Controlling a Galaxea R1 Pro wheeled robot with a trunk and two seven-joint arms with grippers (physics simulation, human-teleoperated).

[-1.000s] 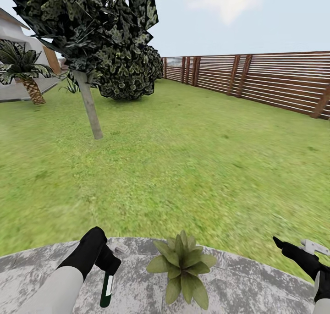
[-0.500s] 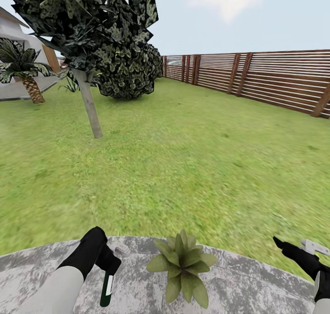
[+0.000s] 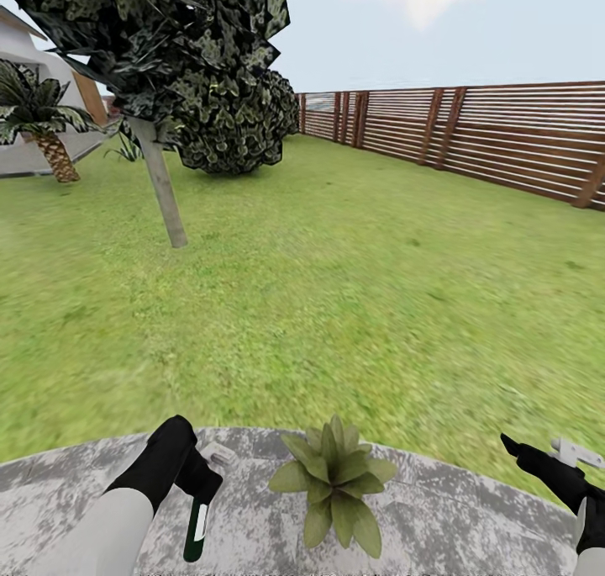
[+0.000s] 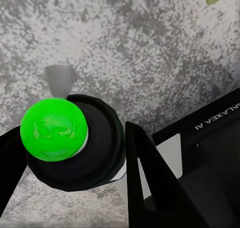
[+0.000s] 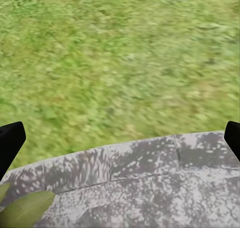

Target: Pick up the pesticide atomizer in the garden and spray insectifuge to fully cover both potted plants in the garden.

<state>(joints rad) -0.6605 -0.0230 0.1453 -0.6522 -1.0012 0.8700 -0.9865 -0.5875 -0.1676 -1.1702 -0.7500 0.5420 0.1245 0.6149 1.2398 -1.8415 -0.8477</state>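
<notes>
I am standing the robot at the edge of the round grey stone patio (image 3: pixel 470 517), and the head camera is looking out over the green lawn (image 3: pixel 336 307) toward the brown slatted wooden fence (image 3: pixel 504 143). My left gripper (image 3: pixel 198 481) is pinching the pesticide atomizer (image 3: pixel 196 530), which is hanging below the black fingers with its dark-green body and white stripe pointing down over the stone. From the left wrist camera I am looking along the bottle's length: its bright green round end (image 4: pixel 53 129) is sitting inside a dark collar, with one black finger (image 4: pixel 142 173) pressing against its side and the mottled patio (image 4: pixel 150 53) lying beneath it. One potted plant (image 3: pixel 332 479), a low rosette of broad pointed green leaves, is sitting on the patio just beside the atomizer, toward the robot's right, not touching it. My right gripper (image 3: pixel 546 462) is hovering over the patio's right edge, well apart from the plant; in the right wrist camera its two dark fingertips (image 5: pixel 11 140) are sitting wide apart at opposite edges, spread with nothing between them, over the seam where stone is meeting grass. A leaf tip (image 5: pixel 27 208) is poking into that picture's corner. Farther off, a dark-leaved tree (image 3: pixel 160 189), a bushy shrub (image 3: pixel 235 126) and a palm (image 3: pixel 46 130) are standing on the lawn.
</notes>
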